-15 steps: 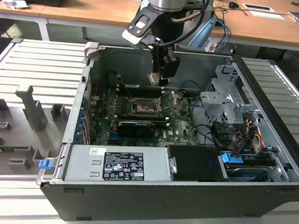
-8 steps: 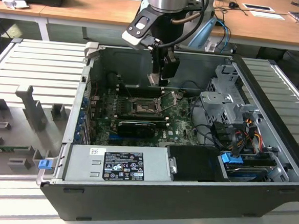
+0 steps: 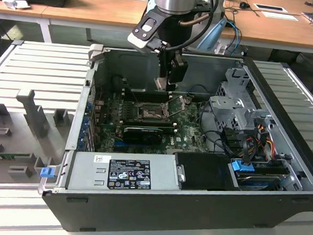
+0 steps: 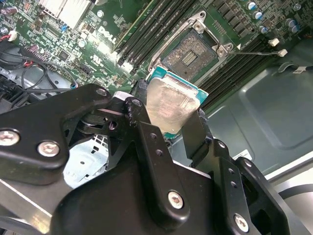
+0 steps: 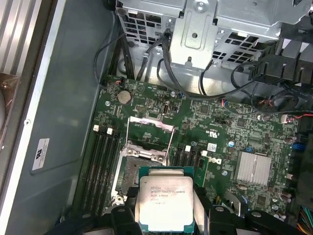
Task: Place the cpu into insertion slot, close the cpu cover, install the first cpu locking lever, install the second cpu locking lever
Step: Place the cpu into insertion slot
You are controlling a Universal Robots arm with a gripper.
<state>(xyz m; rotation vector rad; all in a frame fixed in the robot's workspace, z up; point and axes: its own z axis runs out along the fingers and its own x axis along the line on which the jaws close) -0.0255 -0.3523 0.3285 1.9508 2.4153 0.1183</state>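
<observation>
The claw (image 4: 168, 111) is squeezed tight on the cpu (image 4: 172, 100), a small flat square that is shiny grey on top with a blue-green edge. It hangs in the air near the insertion slot (image 4: 193, 53). The slot is a dark square with a metal rim, lying open on the green motherboard (image 4: 88, 44).

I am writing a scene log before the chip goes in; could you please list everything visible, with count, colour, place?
open computer case: one, black, on the slatted grey table
flat motherboard: one, green, on the case floor
square socket with metal rim: one, dark, mid-board, empty
thin metal cover frame: one, silvery, raised beside the socket
boxy metal power supply: one, silver, inside the case
flat square cpu chip: one, silver-grey, held over the board near the socket
gripper: one, black, shut on the cpu
</observation>
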